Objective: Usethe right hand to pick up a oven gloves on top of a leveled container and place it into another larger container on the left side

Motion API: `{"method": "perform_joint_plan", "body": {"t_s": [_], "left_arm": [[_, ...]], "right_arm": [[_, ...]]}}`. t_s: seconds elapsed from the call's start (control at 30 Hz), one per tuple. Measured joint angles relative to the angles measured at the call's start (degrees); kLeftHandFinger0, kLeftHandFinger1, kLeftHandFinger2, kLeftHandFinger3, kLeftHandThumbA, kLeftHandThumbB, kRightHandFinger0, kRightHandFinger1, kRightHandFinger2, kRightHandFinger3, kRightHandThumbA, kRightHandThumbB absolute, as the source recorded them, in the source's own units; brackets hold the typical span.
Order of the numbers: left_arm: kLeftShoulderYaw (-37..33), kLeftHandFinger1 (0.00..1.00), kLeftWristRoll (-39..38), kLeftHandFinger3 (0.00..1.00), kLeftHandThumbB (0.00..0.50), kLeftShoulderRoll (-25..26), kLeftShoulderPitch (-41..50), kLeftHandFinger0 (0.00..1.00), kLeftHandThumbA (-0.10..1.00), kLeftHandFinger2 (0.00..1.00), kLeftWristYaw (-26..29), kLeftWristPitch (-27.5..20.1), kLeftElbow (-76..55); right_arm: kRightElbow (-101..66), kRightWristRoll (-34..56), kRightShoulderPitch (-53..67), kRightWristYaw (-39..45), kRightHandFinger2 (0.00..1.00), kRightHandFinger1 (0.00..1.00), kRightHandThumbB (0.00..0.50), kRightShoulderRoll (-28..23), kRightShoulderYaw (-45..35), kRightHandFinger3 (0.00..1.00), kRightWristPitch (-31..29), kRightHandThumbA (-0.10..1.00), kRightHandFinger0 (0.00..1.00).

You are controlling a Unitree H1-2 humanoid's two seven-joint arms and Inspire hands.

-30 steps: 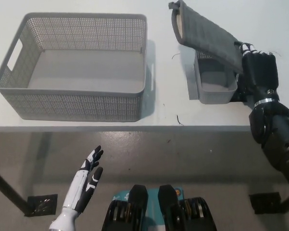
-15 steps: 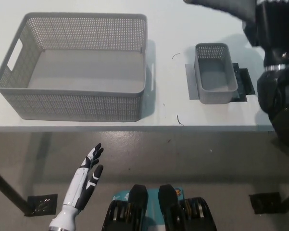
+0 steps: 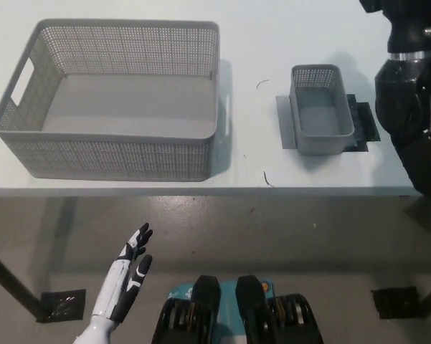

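My black right arm (image 3: 410,79) rises along the right edge and leaves the picture at the top, so its hand is out of frame. No oven glove shows anywhere in the head view. The small grey mesh container (image 3: 320,119) stands bare on a dark mat at the table's right. The large grey mesh basket (image 3: 29,143) stands at the left with nothing inside. My white left hand (image 3: 131,266) rests low at the lower left, below the table edge, fingers apart and holding nothing.
The white table (image 3: 258,43) ends in a front edge running across the picture's middle. A dark flat mat (image 3: 364,120) pokes out under the small container. Floor and a black table foot (image 3: 61,304) show below.
My right arm lifted the grey glove off the small container and carried it up past the top edge. The small container is now uncovered. The left hand sank slightly.
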Motion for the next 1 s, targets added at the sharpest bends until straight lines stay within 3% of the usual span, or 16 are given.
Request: {"method": "perform_joint_plan", "body": {"t_s": [0.1, 0.17, 0.27, 0.4, 0.47, 0.53, 0.67, 0.8, 0.87, 0.9, 0.93, 0.97, 1.0], "left_arm": [[0.01, 1.00, -0.02, 1.00, 0.107, -0.06, 0.03, 1.00, 1.00, 1.00, 0.00, -0.07, -0.02], [0.00, 1.00, -0.03, 1.00, 0.089, -0.15, 0.00, 1.00, 1.00, 1.00, -0.01, -0.20, -0.03], [-0.01, 1.00, 0.02, 1.00, 0.099, -0.32, 0.08, 1.00, 1.00, 1.00, 0.00, -0.40, -0.10], [-0.01, 1.00, 0.13, 1.00, 0.091, -0.41, 0.54, 1.00, 1.00, 1.00, -0.01, -0.42, -0.84], [-0.04, 1.00, 0.13, 1.00, 0.092, -0.41, 0.81, 1.00, 1.00, 1.00, -0.02, -0.43, -1.16], [-0.06, 1.00, 0.12, 1.00, 0.086, -0.42, 0.92, 1.00, 1.00, 1.00, -0.03, -0.42, -1.17], [-0.05, 1.00, 0.14, 1.00, 0.103, -0.31, 0.95, 1.00, 1.00, 1.00, -0.04, -0.40, -1.20], [-0.11, 1.00, 0.37, 1.00, 0.100, -0.32, 0.95, 1.00, 1.00, 1.00, -0.03, -0.35, -1.57], [-0.16, 1.00, 0.54, 1.00, 0.093, -0.33, 0.98, 1.00, 1.00, 1.00, -0.03, -0.35, -1.79], [-0.17, 1.00, 0.67, 1.00, 0.093, -0.33, 0.98, 1.00, 1.00, 1.00, -0.03, -0.35, -1.91], [-0.17, 1.00, 0.76, 1.00, 0.092, -0.32, 0.97, 1.00, 1.00, 1.00, -0.03, -0.35, -1.94], [-0.17, 1.00, 0.86, 1.00, 0.094, -0.33, 0.96, 1.00, 1.00, 1.00, -0.03, -0.35, -1.96], [-0.17, 1.00, 0.91, 1.00, 0.095, -0.33, 0.97, 1.00, 1.00, 1.00, -0.04, -0.35, -1.94]], "right_arm": [[3.71, -0.02, -2.50, 0.51, 0.71, 0.33, 0.245, 2.68, 1.15, 0.62, -0.08, -0.10, 0.00], [7.12, -0.05, -4.33, 0.50, 0.69, 0.27, 0.240, 4.71, 2.18, 0.65, -0.20, -0.10, 0.00], [12.31, -0.16, -6.84, 0.50, 0.62, 0.19, 0.232, 7.80, 4.17, 0.55, -0.40, -0.10, 0.00], [19.82, -0.61, -9.56, 0.46, 0.67, 0.21, 0.230, 12.24, 7.16, 0.57, -0.49, -0.10, 0.00], [23.49, -0.73, -10.69, 0.44, 0.63, 0.18, 0.242, 14.49, 8.43, 0.50, -0.68, -0.10, 0.00], [26.80, -0.82, -11.65, 0.29, 0.61, 0.15, 0.221, 16.25, 9.56, 0.47, -0.95, -0.10, 0.00], [35.39, -0.72, -14.55, 0.19, 0.70, 0.18, 0.198, 20.43, 11.16, 0.58, -1.28, -0.10, 0.00], [41.55, -0.20, -17.18, 0.80, 0.81, 0.25, 0.231, 24.12, 12.00, 0.75, -1.26, -0.10, 0.00], [43.62, 0.02, -18.00, 1.42, 0.85, 0.33, 0.236, 25.64, 12.45, 0.86, -0.72, -0.10, 0.00], [44.81, 0.13, -18.48, 2.14, 0.87, 0.34, 0.237, 26.55, 12.73, 0.87, -0.33, -0.10, 0.00], [45.53, 0.22, -18.85, 3.05, 0.94, 0.48, 0.248, 27.22, 12.91, 0.97, 0.11, -0.10, 0.12], [46.27, 0.31, -19.11, 4.23, 0.96, 0.54, 0.217, 27.78, 13.09, 1.00, 0.76, -0.06, 0.23], [46.91, 0.33, -19.30, 5.41, 0.90, 0.52, 0.210, 28.29, 13.24, 1.00, 1.37, -0.04, 0.26]]}}
